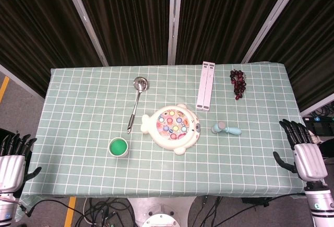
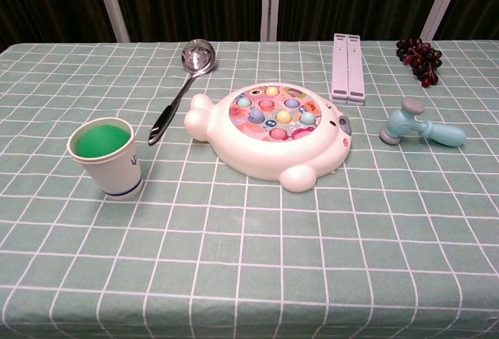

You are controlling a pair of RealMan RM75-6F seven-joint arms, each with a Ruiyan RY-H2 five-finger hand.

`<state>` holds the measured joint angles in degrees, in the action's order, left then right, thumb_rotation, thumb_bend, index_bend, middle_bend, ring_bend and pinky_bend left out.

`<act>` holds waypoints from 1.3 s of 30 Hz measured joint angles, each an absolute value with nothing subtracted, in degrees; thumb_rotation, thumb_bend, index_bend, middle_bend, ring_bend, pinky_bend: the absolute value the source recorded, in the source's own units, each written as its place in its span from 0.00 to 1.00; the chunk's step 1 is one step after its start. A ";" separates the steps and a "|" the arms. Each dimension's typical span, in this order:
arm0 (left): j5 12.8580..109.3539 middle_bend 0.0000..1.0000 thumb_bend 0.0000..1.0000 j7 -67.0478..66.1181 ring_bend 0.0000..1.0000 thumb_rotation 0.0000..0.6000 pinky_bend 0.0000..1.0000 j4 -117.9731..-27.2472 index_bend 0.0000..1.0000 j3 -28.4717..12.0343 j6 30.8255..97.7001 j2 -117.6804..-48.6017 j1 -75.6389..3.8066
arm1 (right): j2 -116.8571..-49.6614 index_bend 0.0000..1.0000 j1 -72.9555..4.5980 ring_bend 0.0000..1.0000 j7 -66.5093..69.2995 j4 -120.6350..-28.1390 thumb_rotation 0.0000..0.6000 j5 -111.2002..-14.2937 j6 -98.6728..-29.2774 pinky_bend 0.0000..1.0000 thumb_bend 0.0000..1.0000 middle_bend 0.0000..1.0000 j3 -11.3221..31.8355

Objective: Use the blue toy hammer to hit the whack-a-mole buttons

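The blue toy hammer (image 1: 227, 129) (image 2: 422, 128) lies flat on the checked cloth, to the right of the whack-a-mole toy, its grey head pointing left. The toy (image 1: 173, 128) (image 2: 271, 129) is a cream fish-shaped base with several coloured buttons on top, at the table's middle. My right hand (image 1: 301, 150) hangs open beyond the table's right edge, well apart from the hammer. My left hand (image 1: 13, 156) is open beyond the left edge. Neither hand shows in the chest view.
A metal ladle (image 1: 136, 102) (image 2: 178, 86) lies left of the toy. A paper cup with a green ball (image 1: 119, 147) (image 2: 106, 155) stands at the front left. A white folded stand (image 1: 206, 85) (image 2: 347, 67) and dark grapes (image 1: 238, 83) (image 2: 419, 59) sit at the back right.
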<state>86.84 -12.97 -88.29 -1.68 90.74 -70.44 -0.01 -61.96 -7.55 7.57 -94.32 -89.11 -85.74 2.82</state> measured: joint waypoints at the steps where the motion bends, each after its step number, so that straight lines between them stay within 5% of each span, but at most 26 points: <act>1: 86.77 0.15 0.00 -12.96 0.07 1.00 0.00 -88.24 0.19 -1.65 90.72 -70.52 0.02 | -61.93 0.00 -7.58 0.00 7.62 -94.38 1.00 -89.18 -85.62 0.04 0.22 0.08 2.79; 16: 86.43 0.15 0.00 -12.25 0.07 1.00 0.00 -88.13 0.19 -1.24 90.17 -70.37 0.30 | -63.34 0.03 -13.28 0.08 2.64 -96.41 1.00 -84.20 -75.25 0.23 0.22 0.17 5.19; 24: 85.85 0.15 0.00 -11.48 0.07 1.00 0.00 -87.38 0.19 -1.32 89.19 -70.62 0.01 | -70.79 0.17 -21.89 0.11 -7.32 -93.03 1.00 -72.45 -62.52 0.24 0.12 0.24 8.88; 29: 85.42 0.15 0.00 -10.74 0.07 1.00 0.00 -86.83 0.19 -1.31 88.78 -70.71 -0.01 | -76.73 0.27 -27.00 0.13 -11.81 -87.88 1.00 -65.23 -56.42 0.24 0.13 0.28 10.70; 39: 84.96 0.15 0.00 -9.70 0.07 1.00 0.00 -85.56 0.19 -1.18 88.17 -71.04 0.02 | -83.07 0.33 -31.34 0.16 -12.68 -81.11 1.00 -59.87 -52.34 0.24 0.18 0.33 12.12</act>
